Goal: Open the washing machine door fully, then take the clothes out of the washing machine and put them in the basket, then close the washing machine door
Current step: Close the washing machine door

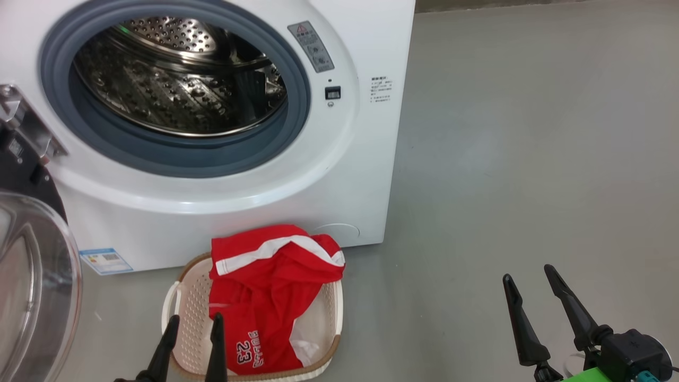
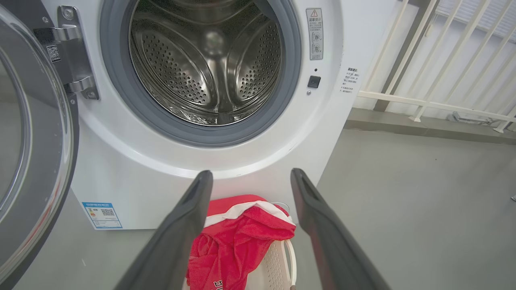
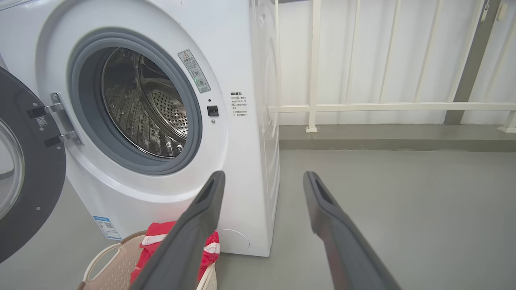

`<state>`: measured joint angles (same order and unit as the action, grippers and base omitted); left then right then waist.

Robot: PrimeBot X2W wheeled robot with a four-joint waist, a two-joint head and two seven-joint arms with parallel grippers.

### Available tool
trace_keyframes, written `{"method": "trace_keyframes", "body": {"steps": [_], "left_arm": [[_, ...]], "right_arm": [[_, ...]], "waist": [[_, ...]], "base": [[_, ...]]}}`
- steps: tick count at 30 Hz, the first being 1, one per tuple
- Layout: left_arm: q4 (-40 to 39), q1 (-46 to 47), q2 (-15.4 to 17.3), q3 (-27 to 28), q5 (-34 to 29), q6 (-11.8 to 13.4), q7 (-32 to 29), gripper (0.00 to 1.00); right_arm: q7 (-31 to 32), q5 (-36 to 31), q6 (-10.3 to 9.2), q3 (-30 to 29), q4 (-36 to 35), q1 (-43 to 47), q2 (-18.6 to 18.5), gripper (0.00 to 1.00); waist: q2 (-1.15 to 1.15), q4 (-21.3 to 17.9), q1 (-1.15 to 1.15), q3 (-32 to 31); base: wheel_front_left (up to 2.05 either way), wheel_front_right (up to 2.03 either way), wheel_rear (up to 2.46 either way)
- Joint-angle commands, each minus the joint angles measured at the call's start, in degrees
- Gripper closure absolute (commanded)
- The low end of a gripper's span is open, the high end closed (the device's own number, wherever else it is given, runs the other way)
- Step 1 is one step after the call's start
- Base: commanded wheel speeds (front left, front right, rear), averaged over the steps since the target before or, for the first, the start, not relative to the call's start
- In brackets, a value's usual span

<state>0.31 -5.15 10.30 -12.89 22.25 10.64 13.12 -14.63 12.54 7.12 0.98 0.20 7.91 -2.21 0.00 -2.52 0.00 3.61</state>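
Swung-out washing machine door point(image 1: 32, 286) beside basket point(image 1: 183, 302) (clothes-filled)

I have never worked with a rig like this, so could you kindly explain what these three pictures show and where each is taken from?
They show one moment from three cameras on a two-armed robot. The head camera looks down: the left pincer and right pincer are the pairs of dark fingers, both open and holding nothing. The other two pictures come from cameras on each wrist, looking along that arm's own fingers. Ahead stands a white washing machine with its door swung open at the left and its steel drum looking empty. On the grey floor before it, a cream basket holds red clothes printed "23".
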Motion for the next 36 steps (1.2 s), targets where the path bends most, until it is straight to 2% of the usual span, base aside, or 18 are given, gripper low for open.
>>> {"method": "trace_keyframes", "body": {"steps": [1,19,26,36], "left_arm": [[-1.78,1.54,1.15,1.54,-0.39,0.07,-0.06,0.00],[-1.72,2.49,1.63,0.69,-2.43,2.28,-0.27,0.00],[-2.16,2.64,1.52,0.64,-2.44,2.46,0.12,0.00],[-3.28,1.95,1.51,0.75,-2.84,3.67,0.41,0.00]], "right_arm": [[-0.37,0.40,0.36,1.17,-1.42,-2.13,-0.66,0.00],[-0.37,0.09,0.36,1.02,-1.37,-2.70,-0.66,0.00],[-0.37,-0.31,0.36,1.16,-1.41,-2.48,-0.66,0.00],[-0.37,-0.70,0.36,1.73,-1.32,-2.12,-0.66,0.00]], "waist": [[0.00,0.03,0.00,0.06],[0.00,0.72,0.00,0.42],[0.00,3.20,0.00,0.01],[0.00,10.55,0.00,-0.90]], "base": [[-0.93,0.93,0.00],[-0.15,0.15,0.00],[0.00,0.00,0.00],[0.00,0.00,0.00]]}}
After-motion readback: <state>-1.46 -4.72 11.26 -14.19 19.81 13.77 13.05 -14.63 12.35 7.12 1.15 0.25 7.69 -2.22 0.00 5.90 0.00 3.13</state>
